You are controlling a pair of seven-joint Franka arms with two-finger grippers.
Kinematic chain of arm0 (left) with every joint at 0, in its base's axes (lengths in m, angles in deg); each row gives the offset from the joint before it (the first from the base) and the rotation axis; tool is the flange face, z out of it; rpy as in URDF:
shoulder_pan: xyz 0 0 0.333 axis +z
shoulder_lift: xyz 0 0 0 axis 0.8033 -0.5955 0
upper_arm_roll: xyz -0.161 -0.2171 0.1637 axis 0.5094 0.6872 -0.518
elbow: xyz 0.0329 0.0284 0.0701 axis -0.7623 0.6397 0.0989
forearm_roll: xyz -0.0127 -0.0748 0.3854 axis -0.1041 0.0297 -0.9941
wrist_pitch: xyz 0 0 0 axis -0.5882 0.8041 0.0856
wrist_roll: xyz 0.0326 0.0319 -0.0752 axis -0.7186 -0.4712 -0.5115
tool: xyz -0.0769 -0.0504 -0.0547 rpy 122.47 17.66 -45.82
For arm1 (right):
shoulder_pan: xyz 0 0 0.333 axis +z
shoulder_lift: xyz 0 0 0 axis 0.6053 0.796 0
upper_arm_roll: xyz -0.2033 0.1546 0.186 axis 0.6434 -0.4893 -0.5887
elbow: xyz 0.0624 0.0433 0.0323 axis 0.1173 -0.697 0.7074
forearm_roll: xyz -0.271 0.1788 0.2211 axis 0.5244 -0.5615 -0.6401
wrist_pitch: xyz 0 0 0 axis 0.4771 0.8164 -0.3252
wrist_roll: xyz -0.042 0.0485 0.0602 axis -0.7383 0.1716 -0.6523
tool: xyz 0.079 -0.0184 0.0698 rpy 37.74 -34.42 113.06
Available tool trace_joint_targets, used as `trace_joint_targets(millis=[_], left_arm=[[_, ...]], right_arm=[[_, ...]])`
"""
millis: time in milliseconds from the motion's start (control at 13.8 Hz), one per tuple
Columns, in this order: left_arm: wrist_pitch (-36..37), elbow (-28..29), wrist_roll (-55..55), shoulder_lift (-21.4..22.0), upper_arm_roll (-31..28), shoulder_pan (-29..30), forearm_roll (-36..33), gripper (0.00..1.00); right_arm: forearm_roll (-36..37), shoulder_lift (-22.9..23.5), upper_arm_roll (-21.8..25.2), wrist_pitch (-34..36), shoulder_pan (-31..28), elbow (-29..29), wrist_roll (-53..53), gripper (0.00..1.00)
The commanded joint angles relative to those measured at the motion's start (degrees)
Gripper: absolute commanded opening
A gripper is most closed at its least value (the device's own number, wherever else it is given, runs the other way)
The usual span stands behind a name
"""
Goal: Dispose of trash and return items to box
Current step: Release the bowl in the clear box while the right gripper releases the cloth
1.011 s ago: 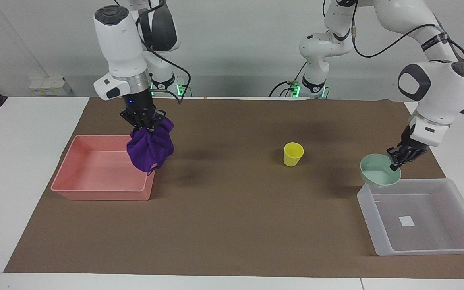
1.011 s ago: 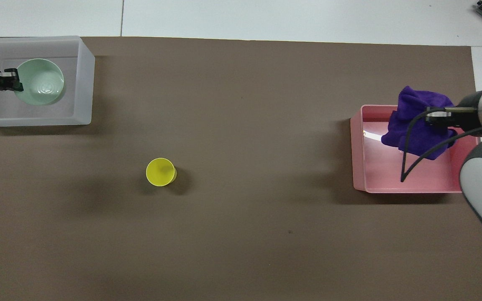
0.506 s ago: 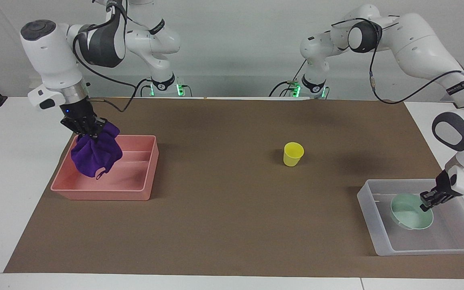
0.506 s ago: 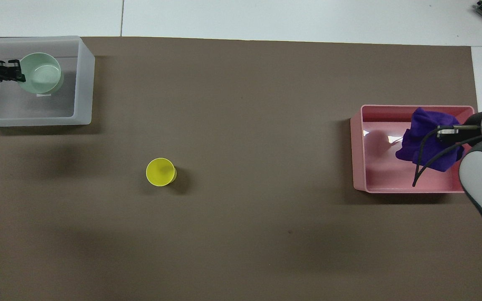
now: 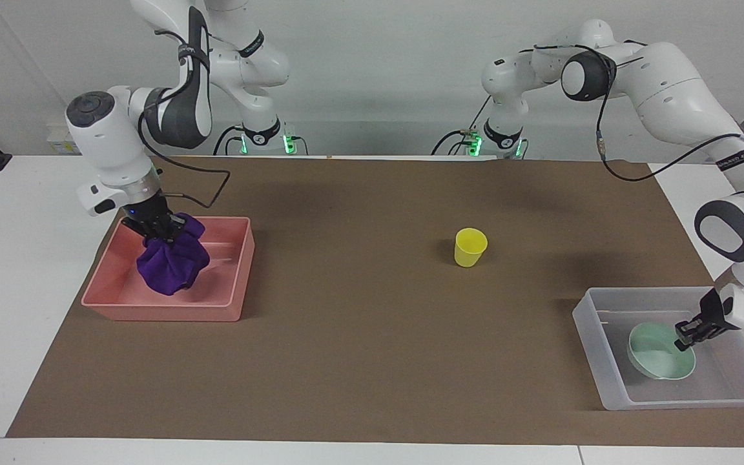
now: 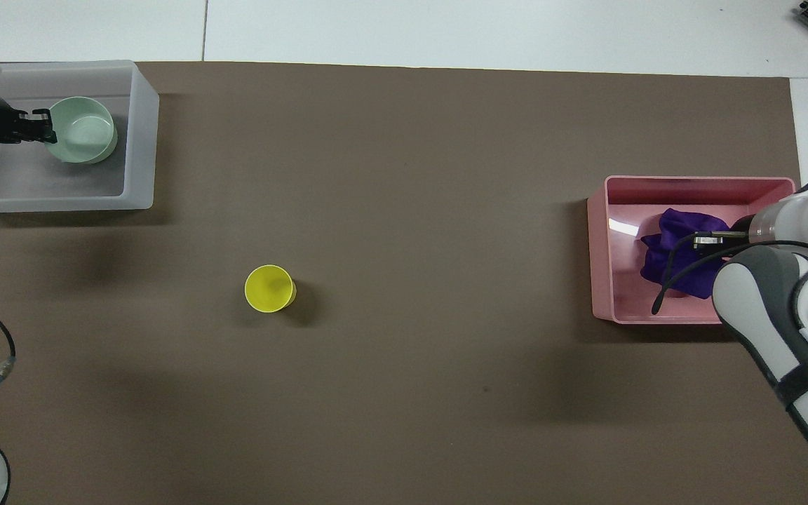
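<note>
The purple rag (image 5: 173, 266) hangs bunched from my right gripper (image 5: 163, 235), which is shut on its top. The rag's bottom is down inside the pink tray (image 5: 152, 309); it also shows in the overhead view (image 6: 667, 254) under the right gripper (image 6: 711, 240). My left gripper (image 5: 688, 336) is shut on the rim of the mint-green bowl (image 5: 659, 352), which is low inside the clear box (image 5: 595, 352). The bowl (image 6: 85, 130), left gripper (image 6: 43, 126) and box (image 6: 139, 140) show from overhead too. The yellow cup (image 5: 470, 247) (image 6: 269, 288) stands upright on the brown mat, apart from both grippers.
The brown mat (image 5: 359, 349) covers most of the white table. The pink tray (image 6: 599, 245) lies at the right arm's end and the clear box at the left arm's end. The bowl hides the box's sticker.
The right gripper has come down and lowered the rag into the pink tray. The left gripper has lowered the bowl deeper into the clear box. The cup has not moved.
</note>
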Motion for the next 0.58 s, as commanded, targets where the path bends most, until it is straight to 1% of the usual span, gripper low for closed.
trace_joint_targets(millis=[0,72,144,217,361,506], left_arm=[[-0.7,1.7,0.7,1.0,0.7,0.2,-1.1,0.04],[0.0,1.6,0.7,1.3,0.7,0.2,-0.9,0.37],[0.6,1.5,0.7,1.8,0.7,0.2,-0.9,0.83],[0.8,1.5,0.8,2.5,0.6,-0.1,-1.0,1.00],[3.2,1.8,0.8,4.9,0.6,-0.5,-0.9,1.00],[5.7,2.6,0.9,8.2,0.6,-1.1,-0.7,1.00]], right_arm=[[-2.2,0.8,-0.8,-2.8,-0.7,-1.1,0.3,0.19],[-2.2,0.8,-0.8,-2.8,-0.6,-1.1,0.3,0.48],[-2.1,0.8,-0.8,-2.8,-0.6,-1.0,0.3,0.92],[-2.1,0.7,-0.8,-2.5,-0.5,-0.8,0.4,1.00],[-2.1,-0.4,-1.4,-1.4,-0.2,0.7,0.5,1.00],[-2.0,-1.4,-1.6,2.1,0.7,3.8,0.3,1.00]])
